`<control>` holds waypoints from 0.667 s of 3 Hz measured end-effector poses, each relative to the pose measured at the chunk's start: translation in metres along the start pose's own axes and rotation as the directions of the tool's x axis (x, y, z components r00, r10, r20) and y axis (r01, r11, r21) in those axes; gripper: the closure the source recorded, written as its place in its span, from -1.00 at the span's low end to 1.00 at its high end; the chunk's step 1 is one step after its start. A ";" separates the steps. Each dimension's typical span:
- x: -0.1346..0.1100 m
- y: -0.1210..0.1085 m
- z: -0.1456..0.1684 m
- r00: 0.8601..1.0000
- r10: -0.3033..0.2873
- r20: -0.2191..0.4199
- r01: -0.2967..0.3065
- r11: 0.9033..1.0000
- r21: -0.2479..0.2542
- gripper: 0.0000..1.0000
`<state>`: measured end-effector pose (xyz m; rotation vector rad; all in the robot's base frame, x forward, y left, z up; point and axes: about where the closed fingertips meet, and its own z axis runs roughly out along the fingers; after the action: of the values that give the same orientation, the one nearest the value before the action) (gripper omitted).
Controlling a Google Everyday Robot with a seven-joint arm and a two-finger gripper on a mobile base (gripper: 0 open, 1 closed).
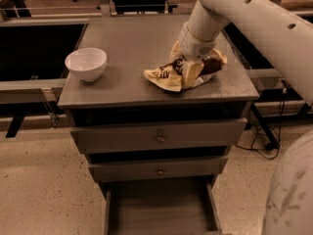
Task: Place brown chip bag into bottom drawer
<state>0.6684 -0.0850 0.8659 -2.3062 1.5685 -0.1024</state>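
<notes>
The brown chip bag (164, 76) lies crumpled on top of the grey cabinet (127, 48), at its front right. My gripper (190, 70) comes down from the upper right and sits right over the middle of the bag, with one pale finger (191, 72) showing in front of it. The bottom drawer (159, 207) is pulled open below the cabinet front and looks bare inside.
A white bowl (86, 63) stands on the cabinet top at the left. Two upper drawers (159, 137) with small knobs are shut. Dark benches flank the cabinet. Cables (266, 143) lie on the floor at the right. My arm (254, 18) crosses the upper right.
</notes>
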 end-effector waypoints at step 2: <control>-0.042 0.015 -0.029 0.981 -0.004 0.192 -0.025 0.989 0.148 0.90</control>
<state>0.6322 -0.0589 0.8936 -2.1233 1.4259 0.0048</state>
